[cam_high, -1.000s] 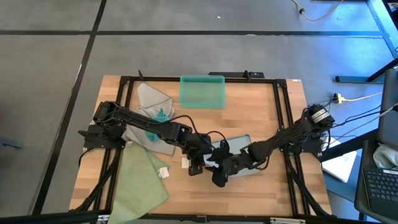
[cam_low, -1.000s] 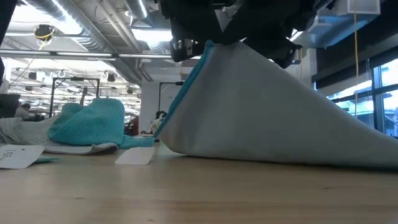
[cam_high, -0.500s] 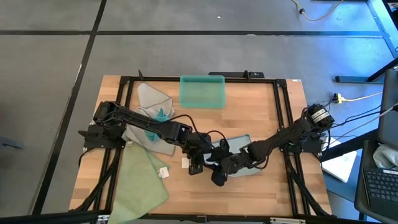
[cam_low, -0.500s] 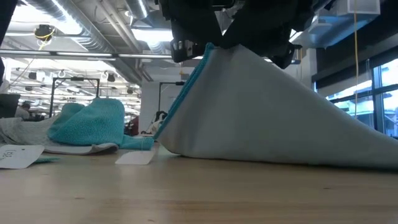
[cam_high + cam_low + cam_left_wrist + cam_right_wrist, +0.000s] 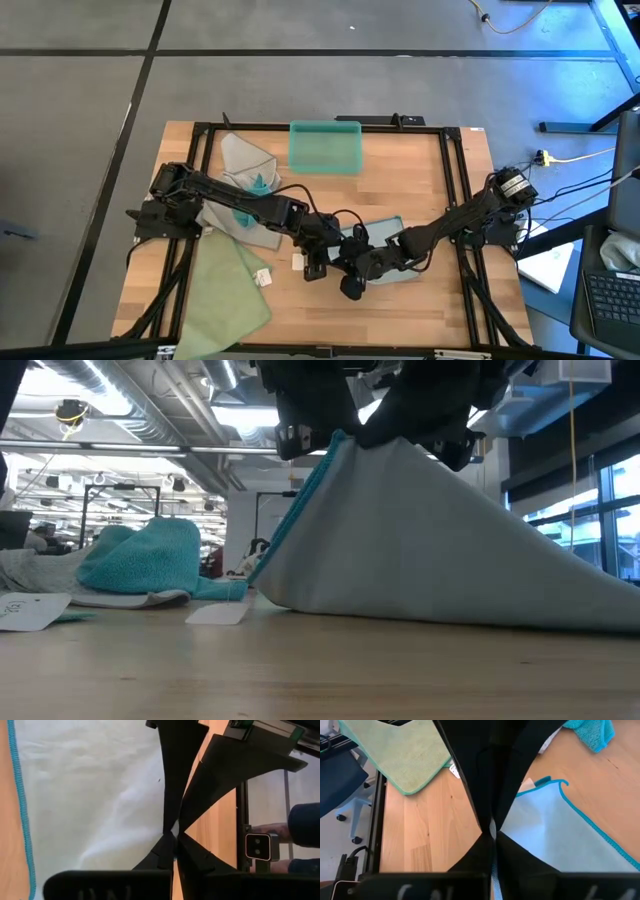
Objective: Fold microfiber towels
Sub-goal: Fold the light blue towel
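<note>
Both grippers mid-table: left gripper [image 5: 318,262] and right gripper [image 5: 350,283] pinch edge of blue-trimmed towel [image 5: 440,550], lifted into tent. Fold begun, not laid. Green towel [image 5: 228,292], grey towel [image 5: 243,155], teal towel [image 5: 150,555] lie unfolded.

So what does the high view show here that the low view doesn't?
Only the high view shows the teal bin at the table's far edge, the pale green towel at the near left corner, and both arms reaching to the middle. Only the low view shows the pale towel pulled up into a tent by one corner, and the room behind. Both show that towel with its teal edging, the crumpled teal towel at the left, and the left gripper and right gripper meeting over it.
</note>
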Motion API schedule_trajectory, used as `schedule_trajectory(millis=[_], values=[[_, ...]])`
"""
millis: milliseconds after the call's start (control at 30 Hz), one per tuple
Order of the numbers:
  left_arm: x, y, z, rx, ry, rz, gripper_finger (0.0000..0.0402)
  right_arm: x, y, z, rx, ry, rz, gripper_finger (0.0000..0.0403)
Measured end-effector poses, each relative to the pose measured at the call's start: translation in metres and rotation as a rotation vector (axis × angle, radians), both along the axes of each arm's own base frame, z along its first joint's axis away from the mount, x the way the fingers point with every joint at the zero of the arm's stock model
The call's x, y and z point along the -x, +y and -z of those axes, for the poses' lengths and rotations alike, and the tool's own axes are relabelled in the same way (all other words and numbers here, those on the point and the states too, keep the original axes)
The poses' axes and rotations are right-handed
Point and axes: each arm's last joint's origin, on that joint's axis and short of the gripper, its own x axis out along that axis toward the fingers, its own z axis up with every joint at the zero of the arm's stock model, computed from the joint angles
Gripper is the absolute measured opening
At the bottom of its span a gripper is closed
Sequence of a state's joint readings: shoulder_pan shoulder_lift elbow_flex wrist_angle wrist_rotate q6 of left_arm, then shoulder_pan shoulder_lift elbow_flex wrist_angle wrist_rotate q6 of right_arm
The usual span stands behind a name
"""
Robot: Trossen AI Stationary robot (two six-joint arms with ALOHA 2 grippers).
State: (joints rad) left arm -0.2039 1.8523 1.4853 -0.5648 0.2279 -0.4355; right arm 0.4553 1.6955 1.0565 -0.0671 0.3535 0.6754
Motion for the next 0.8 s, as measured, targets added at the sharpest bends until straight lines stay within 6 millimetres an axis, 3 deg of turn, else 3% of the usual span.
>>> schedule_trajectory(millis=[333, 600, 800], values=[[0.0, 0.013, -0.008, 0.008, -0.02, -0.027, 0.0032, -0.001, 0.0, 0.0, -0.028, 0.003, -0.008, 0.0009], [0.012, 0.046, -0.034, -0.041, -0.069, -0.062, 0.0031, 0.0, 0.004, 0.0, -0.166, 0.035, -0.031, 0.0012], [0.015, 0.076, -0.043, -0.08, -0.1, -0.116, 0.0024, 0.004, 0.012, 0.0, -0.337, 0.095, -0.054, 0.0011]])
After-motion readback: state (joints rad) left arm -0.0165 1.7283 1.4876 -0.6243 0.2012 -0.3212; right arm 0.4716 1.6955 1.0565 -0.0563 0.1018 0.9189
